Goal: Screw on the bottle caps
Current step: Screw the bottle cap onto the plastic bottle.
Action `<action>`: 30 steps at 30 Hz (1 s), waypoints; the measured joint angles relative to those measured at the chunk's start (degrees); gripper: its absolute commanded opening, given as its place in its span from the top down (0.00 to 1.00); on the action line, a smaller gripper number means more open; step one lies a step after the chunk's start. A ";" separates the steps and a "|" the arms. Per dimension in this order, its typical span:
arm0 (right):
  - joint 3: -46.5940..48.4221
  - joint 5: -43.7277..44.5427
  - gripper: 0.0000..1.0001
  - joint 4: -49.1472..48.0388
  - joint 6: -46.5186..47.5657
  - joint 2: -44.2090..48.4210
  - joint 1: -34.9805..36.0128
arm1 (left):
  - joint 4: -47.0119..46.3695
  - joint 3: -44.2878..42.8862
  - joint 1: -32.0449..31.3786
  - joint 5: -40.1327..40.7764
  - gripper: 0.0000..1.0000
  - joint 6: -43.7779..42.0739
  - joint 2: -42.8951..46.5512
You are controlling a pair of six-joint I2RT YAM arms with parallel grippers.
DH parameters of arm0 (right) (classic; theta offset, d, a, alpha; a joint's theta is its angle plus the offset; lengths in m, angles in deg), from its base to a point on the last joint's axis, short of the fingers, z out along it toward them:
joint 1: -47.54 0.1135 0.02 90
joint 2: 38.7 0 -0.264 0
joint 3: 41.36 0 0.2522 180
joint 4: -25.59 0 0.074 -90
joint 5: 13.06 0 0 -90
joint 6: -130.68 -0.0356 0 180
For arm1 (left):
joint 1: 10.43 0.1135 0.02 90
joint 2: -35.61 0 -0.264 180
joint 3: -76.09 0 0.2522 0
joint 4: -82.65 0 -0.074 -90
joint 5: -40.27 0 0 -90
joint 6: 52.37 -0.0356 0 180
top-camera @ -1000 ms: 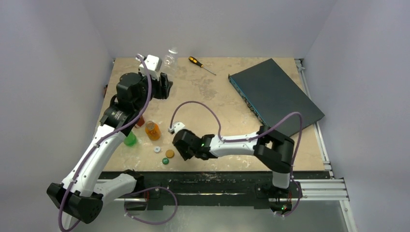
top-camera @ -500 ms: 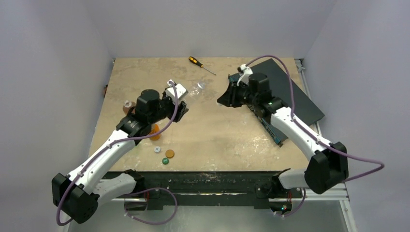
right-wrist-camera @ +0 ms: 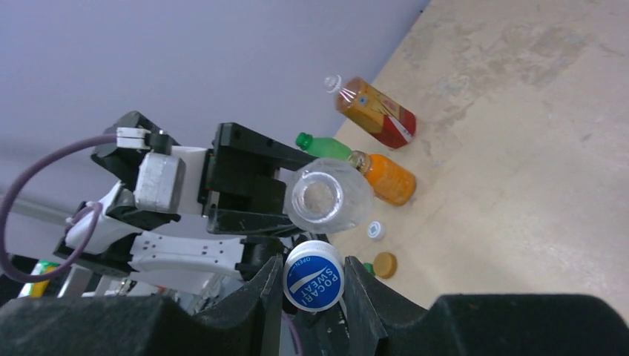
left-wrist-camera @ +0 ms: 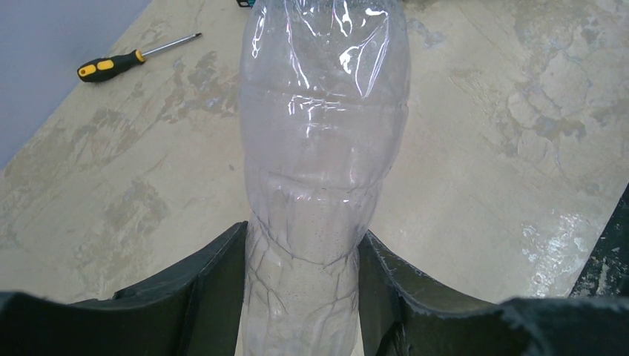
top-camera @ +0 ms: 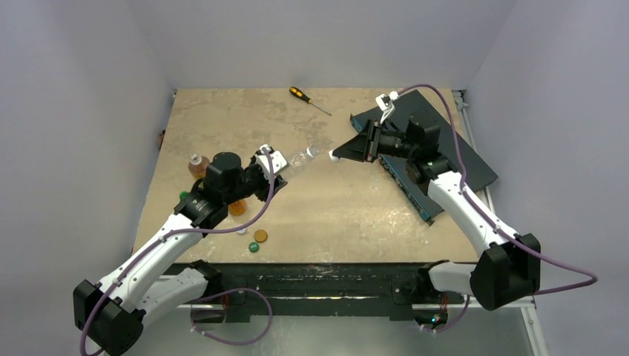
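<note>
My left gripper is shut on the base of the clear bottle and holds it tilted above mid-table, open mouth toward the right arm. In the left wrist view the bottle stands squeezed between the fingers. My right gripper is shut on the blue cap, just short of the bottle's mouth and a little below it. The orange bottle, green bottle and amber bottle stand at the left. The white cap, orange cap and green cap lie near the front.
A black-and-orange screwdriver lies at the back of the table. A dark flat box lies at the right, under the right arm. White walls close in the left, back and right sides.
My left gripper took the clear bottle from the back and carried it to mid-table. My right gripper left the caps at the front and now faces the bottle's mouth with the blue cap.
</note>
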State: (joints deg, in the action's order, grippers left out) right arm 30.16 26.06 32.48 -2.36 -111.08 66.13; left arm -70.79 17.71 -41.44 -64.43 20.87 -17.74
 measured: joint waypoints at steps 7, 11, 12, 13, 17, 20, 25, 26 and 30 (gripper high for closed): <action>0.00 -2.82 0.75 -5.31 -4.79 -2.12 0.17 | -1.07 0.55 -0.33 -2.56 1.00 -0.39 0.46; 0.00 -2.64 0.75 -6.38 -5.81 -3.82 1.01 | -2.10 0.85 -0.59 -3.63 1.00 -0.35 0.50; 0.00 -2.60 0.75 -6.69 -6.05 -4.24 1.36 | -2.25 0.98 -0.61 -3.91 1.00 -0.35 0.50; 0.00 -2.58 0.75 -7.04 -6.43 -4.63 1.73 | -2.36 1.09 -0.66 -4.07 1.00 -0.33 0.50; 0.00 -2.08 0.75 -8.96 -8.00 -5.27 2.32 | -2.36 1.38 -0.68 -4.46 1.00 -0.33 0.48; 0.00 -1.55 0.75 -10.10 -8.61 -5.27 2.84 | -2.38 1.38 -0.68 -4.72 1.00 -0.33 0.46; 0.09 -1.07 0.75 -10.80 -8.68 -5.27 4.24 | -2.05 1.38 -0.70 -5.09 1.00 -0.28 0.13; 0.09 -0.87 0.75 -10.51 -8.33 -5.27 4.66 | -1.99 1.38 -0.76 -5.20 1.00 -0.28 -0.02; 0.68 0.24 0.75 -7.19 -5.88 -5.27 5.03 | -1.25 1.40 -0.81 -5.27 1.00 -0.26 -0.57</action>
State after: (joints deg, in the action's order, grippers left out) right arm 30.84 26.31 25.29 -8.24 -116.35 71.15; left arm -72.04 19.11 -42.24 -69.69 20.61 -18.30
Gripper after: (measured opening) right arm 0.347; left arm 0.489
